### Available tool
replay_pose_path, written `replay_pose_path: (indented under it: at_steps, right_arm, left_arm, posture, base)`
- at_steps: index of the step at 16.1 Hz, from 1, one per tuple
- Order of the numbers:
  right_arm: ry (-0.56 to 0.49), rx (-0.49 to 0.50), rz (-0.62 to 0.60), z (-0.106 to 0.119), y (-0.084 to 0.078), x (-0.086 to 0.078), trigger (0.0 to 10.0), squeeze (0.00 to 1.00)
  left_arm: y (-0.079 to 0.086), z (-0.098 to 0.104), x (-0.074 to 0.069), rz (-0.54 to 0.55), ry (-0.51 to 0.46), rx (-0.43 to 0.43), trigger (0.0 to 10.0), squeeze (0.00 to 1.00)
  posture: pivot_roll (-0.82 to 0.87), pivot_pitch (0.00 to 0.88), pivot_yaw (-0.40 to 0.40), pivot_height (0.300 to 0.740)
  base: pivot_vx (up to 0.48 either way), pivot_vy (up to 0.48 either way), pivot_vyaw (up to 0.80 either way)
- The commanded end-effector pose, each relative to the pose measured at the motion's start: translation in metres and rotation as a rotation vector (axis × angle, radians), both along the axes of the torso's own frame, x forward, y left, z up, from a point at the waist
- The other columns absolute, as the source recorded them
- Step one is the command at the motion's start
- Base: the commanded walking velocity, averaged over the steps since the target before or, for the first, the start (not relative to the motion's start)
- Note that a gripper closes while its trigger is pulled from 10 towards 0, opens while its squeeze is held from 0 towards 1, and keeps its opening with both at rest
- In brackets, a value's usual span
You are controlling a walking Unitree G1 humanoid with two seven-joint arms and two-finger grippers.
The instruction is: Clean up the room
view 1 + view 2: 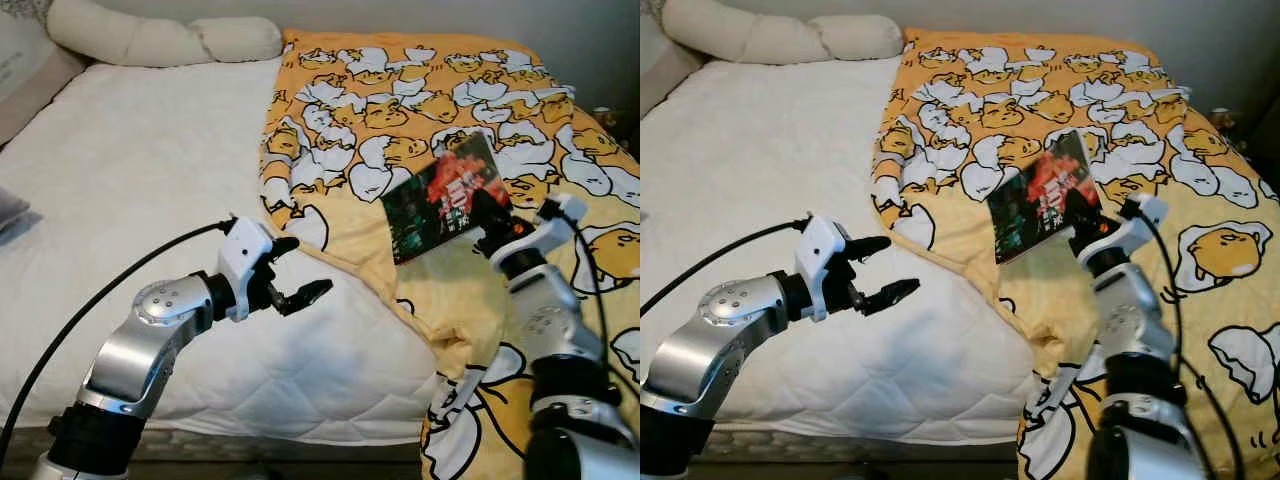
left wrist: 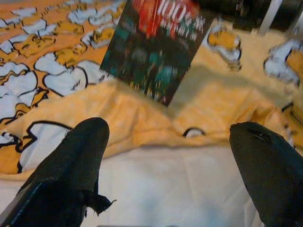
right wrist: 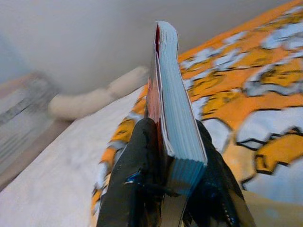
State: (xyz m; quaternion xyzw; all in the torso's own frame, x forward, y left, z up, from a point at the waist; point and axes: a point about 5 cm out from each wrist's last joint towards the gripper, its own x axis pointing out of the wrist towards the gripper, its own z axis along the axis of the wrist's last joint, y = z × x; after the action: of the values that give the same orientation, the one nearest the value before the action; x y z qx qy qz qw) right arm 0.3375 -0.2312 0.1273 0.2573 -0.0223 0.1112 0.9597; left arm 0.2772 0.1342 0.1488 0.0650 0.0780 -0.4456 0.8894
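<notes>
— Where did you have the book (image 1: 446,197)?

— Your right gripper (image 3: 170,156) was clamped on its lower edge, holding it lifted over the yellow egg-print blanket (image 1: 420,90), cover tilted toward the camera.

— And your other arm?

— Your left gripper (image 1: 292,270) hovered above the white quilted mattress (image 1: 130,170), fingers spread apart, holding nothing. A long pillow (image 1: 160,38) lay at the bed's head.

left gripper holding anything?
No. The left gripper has its two black fingers spread wide apart over the white mattress with nothing between them, while the right gripper clamps the book.
</notes>
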Motion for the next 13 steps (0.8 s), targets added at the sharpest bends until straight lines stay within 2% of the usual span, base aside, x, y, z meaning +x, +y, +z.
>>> replay_pose_path:
  at_steps: [1,2,3,5,7,9,10,11,12,13]
  right_arm:
    - [-0.082,0.002,0.046,0.021,0.0,0.006,0.0,0.0]
    - [-0.108,-0.021,0.121,0.028,0.0,0.006,0.0,0.0]
    - [-0.115,-0.029,0.146,0.03,0.0,0.006,0.0,0.0]
    - [-0.164,-0.114,0.312,0.046,0.005,0.005,0.0,0.0]
    - [-0.202,-0.166,0.437,0.059,0.009,0.004,0.0,0.0]
    - [-0.244,-0.24,0.611,0.075,0.017,-0.001,0.0,0.0]
    - [-0.253,-0.255,0.655,0.079,0.019,-0.003,0.0,0.0]
    - [-0.275,-0.29,0.763,0.087,0.025,-0.009,0.0,0.0]
    - [-0.286,-0.314,0.829,0.092,0.029,-0.013,0.0,0.0]
    - [-0.31,-0.333,0.849,0.097,0.033,-0.013,0.0,0.0]
  left_arm:
    - [0.002,0.011,0.004,0.005,-0.034,-0.021,10.0,1.0]
    - [0.001,0.017,0.006,0.004,-0.037,-0.074,10.0,1.0]
    - [0.001,0.019,0.007,0.003,-0.039,-0.087,10.0,1.0]
    - [0.003,0.039,0.019,-0.022,-0.064,-0.162,10.0,1.0]
    - [0.002,0.052,0.029,-0.075,-0.072,-0.179,10.0,1.0]
    - [0.0,0.063,0.038,-0.144,-0.073,-0.177,10.0,1.0]
    - [0.0,0.065,0.041,-0.153,-0.071,-0.181,10.0,1.0]
    - [-0.002,0.068,0.045,-0.185,-0.046,-0.204,10.0,0.56]
    - [-0.003,0.069,0.048,-0.208,-0.02,-0.217,10.0,0.0]
    - [-0.004,0.068,0.048,-0.239,0.027,-0.254,10.0,0.0]
  posture:
    - [0.03,0.0,0.004,0.74]
    - [0.04,0.0,-0.007,0.74]
    - [0.04,0.0,-0.007,0.74]
    - [0.04,0.0,-0.008,0.74]
    - [0.05,0.0,-0.008,0.74]
    - [0.04,0.0,-0.003,0.74]
    - [0.04,0.0,-0.002,0.74]
    - [0.04,0.0,0.001,0.74]
    - [0.04,0.0,0.005,0.74]
    - [0.04,0.0,0.007,0.74]
  base:
    - [0.0,0.0,0.0]
    - [0.0,0.0,0.0]
    - [0.0,0.0,0.0]
    - [0.0,0.0,0.0]
    - [0.0,0.0,0.0]
    - [0.0,0.0,0.0]
    - [0.0,0.0,0.0]
    - [0.0,0.0,0.0]
    - [0.0,0.0,0.0]
    - [0.0,0.0,0.0]
